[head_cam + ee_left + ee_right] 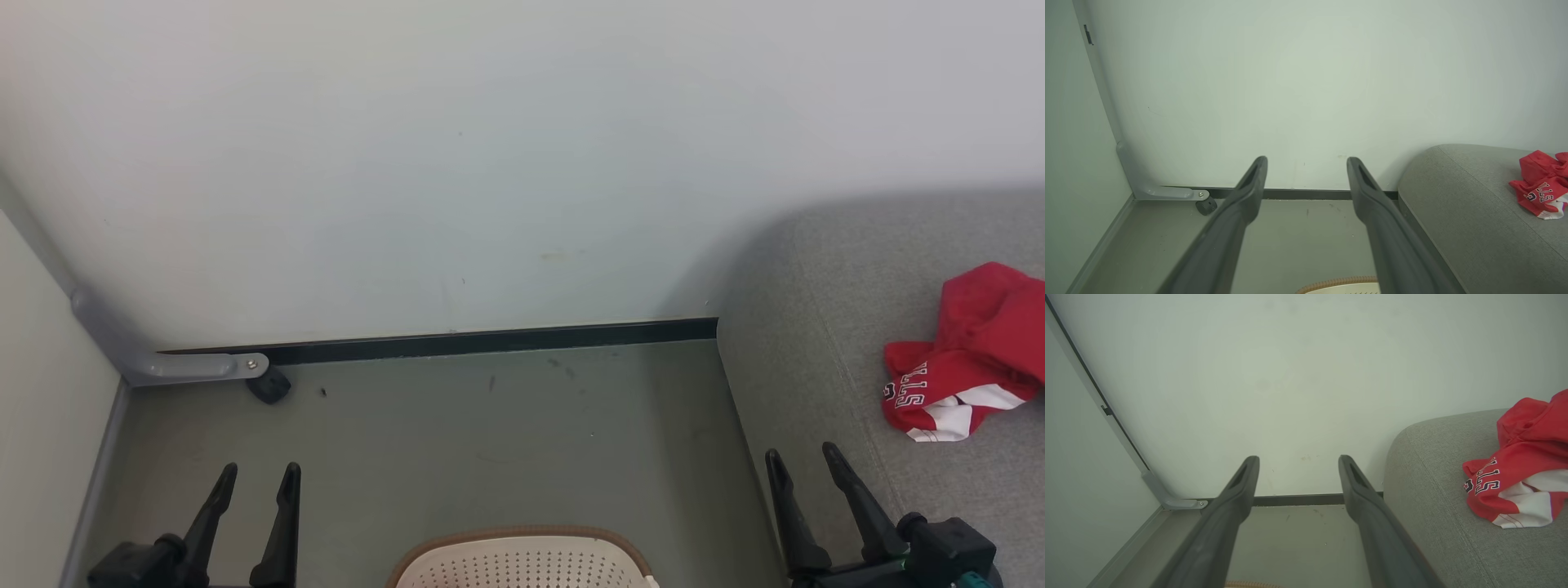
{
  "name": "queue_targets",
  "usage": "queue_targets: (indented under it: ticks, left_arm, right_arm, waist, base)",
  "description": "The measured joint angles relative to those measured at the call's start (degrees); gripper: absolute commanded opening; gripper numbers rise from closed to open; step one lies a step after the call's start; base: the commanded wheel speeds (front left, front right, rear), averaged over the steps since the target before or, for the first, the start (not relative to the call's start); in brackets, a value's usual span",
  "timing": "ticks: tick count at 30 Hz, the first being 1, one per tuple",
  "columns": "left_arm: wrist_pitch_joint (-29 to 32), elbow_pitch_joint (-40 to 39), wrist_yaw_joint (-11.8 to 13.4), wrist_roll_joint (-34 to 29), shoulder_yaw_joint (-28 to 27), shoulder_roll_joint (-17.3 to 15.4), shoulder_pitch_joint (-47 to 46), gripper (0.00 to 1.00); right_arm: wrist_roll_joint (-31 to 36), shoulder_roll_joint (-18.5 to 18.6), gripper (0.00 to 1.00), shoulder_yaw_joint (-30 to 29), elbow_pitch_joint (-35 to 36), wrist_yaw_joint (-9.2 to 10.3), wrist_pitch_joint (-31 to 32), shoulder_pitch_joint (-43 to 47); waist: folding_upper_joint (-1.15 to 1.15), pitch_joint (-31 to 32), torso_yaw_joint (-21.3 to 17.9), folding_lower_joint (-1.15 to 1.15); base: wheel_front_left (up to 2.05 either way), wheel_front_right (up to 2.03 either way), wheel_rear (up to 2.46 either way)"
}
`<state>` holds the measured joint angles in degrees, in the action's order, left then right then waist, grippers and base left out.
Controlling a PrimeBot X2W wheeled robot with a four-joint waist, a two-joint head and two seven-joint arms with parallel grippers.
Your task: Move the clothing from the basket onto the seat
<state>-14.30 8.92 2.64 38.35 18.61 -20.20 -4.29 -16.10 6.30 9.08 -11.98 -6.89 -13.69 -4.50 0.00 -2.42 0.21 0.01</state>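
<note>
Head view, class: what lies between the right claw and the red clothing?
Nothing but bare grey upholstery of the seat. In the head view, the open right claw and the clothing are apart, with no other thing between them.

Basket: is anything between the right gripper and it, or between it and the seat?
Nothing visible. The basket sits on the floor between the open left gripper and right gripper, near the seat; clothing already lies there.

clothing (pixel 971 359) lies on the seat (pixel 816 327), basket (pixel 522 565) on the floor (pixel 457 433).
</note>
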Motion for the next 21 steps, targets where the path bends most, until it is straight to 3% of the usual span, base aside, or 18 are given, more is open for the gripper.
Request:
queue_targets:
  ticks: [21]
  left_arm:
    - [0.0,-0.4,-5.3,-2.6,-0.2,-0.9,-2.2,1.00]
  right_arm:
    - [0.6,-1.3,1.00,1.2,0.8,0.12,-0.5,-4.9]
  waist:
    - [0.00,-7.4,-3.2,0.00]
  base:
    - [0.00,0.00,0.00]
